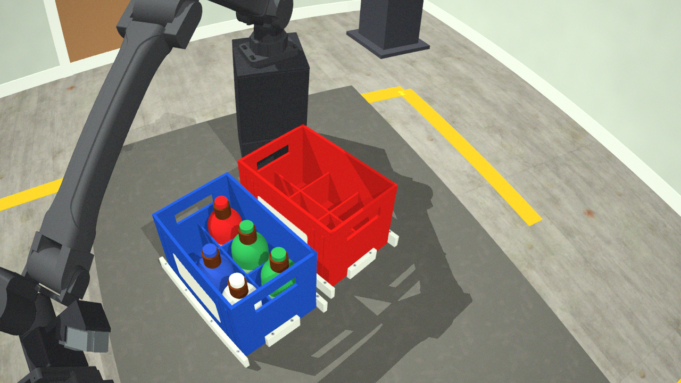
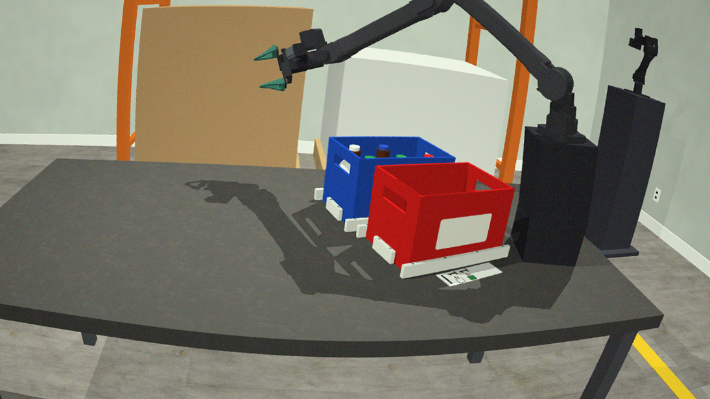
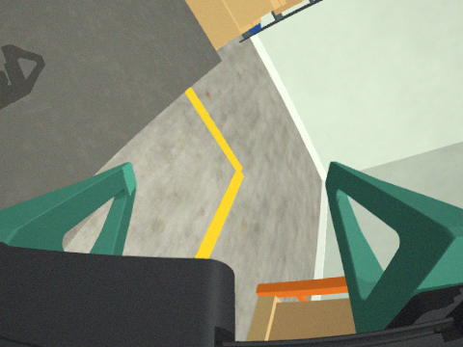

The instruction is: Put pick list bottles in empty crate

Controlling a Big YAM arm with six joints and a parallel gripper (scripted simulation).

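Observation:
The blue crate [image 1: 238,266] holds several bottles: a red-label one [image 1: 222,221], two green-label ones [image 1: 248,245] [image 1: 276,271], a blue-label one [image 1: 212,266] and a white-label one [image 1: 236,289]. The red crate [image 1: 318,200] next to it is empty, with dividers inside. The pick list [image 2: 468,277] lies on the table in front of the red crate; its lines are too small to read. My gripper [image 2: 272,68] is open and empty, high in the air, far to the left of both crates. In the wrist view its green fingers frame mostly floor and wall.
The arm's black pedestal [image 2: 555,196] stands right behind the red crate. A second dark column [image 2: 624,171] with a camera stands beside the table. White rails [image 2: 450,263] run under both crates. Boxes and orange racking stand behind the table.

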